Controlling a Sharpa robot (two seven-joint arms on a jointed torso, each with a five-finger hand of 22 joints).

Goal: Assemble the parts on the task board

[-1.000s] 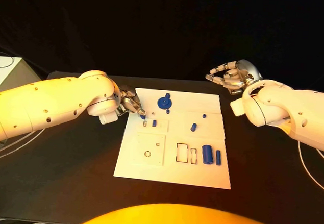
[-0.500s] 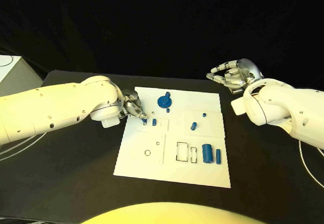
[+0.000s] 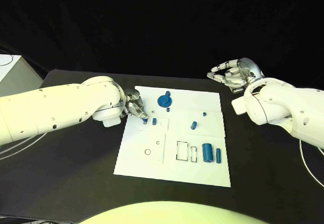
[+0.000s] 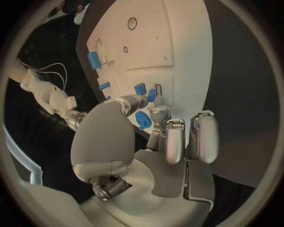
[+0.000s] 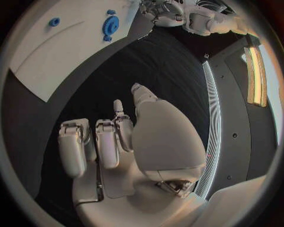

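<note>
The white rectangular task board (image 3: pixel 175 166) lies mid-surface. The left hand (image 3: pixel 133 106) seems to pinch a small blue peg (image 3: pixel 144 120) at its edge, fingers hiding it. The right hand (image 3: pixel 233 74), fingers curled empty, hovers beyond.

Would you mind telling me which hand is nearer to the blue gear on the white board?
The left hand is nearer, just beside the blue gear at the board's edge. The right hand is raised off the board, farther away.
</note>
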